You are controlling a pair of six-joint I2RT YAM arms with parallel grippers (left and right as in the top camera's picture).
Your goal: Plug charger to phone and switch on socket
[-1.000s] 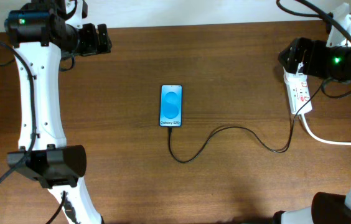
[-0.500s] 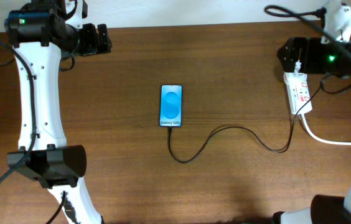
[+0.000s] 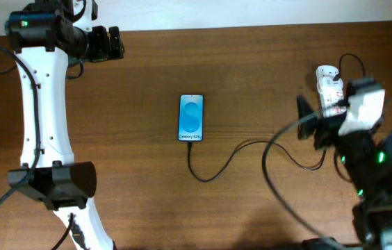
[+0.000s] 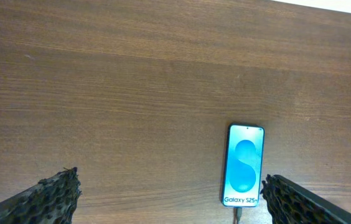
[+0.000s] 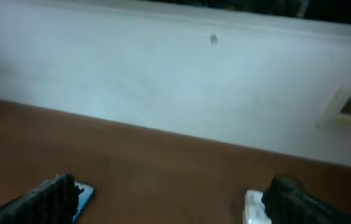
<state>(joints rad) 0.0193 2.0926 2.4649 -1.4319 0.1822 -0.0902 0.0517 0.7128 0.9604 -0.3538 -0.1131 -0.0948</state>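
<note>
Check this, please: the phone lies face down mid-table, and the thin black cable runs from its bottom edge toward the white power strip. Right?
Not quite. The phone lies face up, not face down: the overhead view shows its lit blue screen. The rest holds: the thin black cable runs from its bottom edge toward the white power strip.

A robot lab bench: a bare brown wooden worktop (image 3: 265, 55), a plain white wall (image 5: 163, 87) along its far edge, and white robot arms (image 3: 39, 104) at its left and right edges.
</note>
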